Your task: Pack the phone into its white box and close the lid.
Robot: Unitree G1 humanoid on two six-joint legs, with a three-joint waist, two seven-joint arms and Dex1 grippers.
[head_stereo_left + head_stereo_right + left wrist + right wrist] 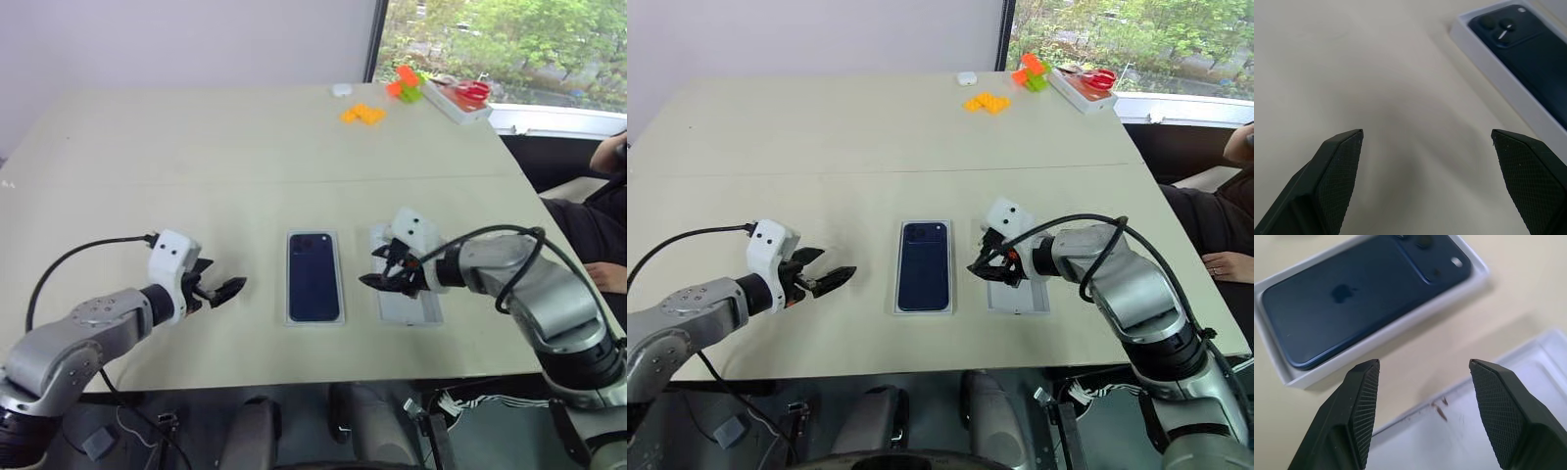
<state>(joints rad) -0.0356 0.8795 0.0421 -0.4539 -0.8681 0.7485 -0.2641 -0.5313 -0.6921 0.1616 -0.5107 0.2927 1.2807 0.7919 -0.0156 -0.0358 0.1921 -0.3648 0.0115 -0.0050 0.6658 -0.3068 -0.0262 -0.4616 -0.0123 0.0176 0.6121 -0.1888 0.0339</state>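
Bright window daylight, soft shadows, sharp focus

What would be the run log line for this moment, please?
phone: lying in white box | lid: off, inside up, beside box | right gripper: open above lid | left gripper: open, empty, left of box

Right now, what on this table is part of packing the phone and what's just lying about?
For the job:
- phone, already lying in the white box
- lid, inside up, beside the box under the right gripper

Lying about:
- orange blocks
- orange and green blocks
- white tray with red scissors
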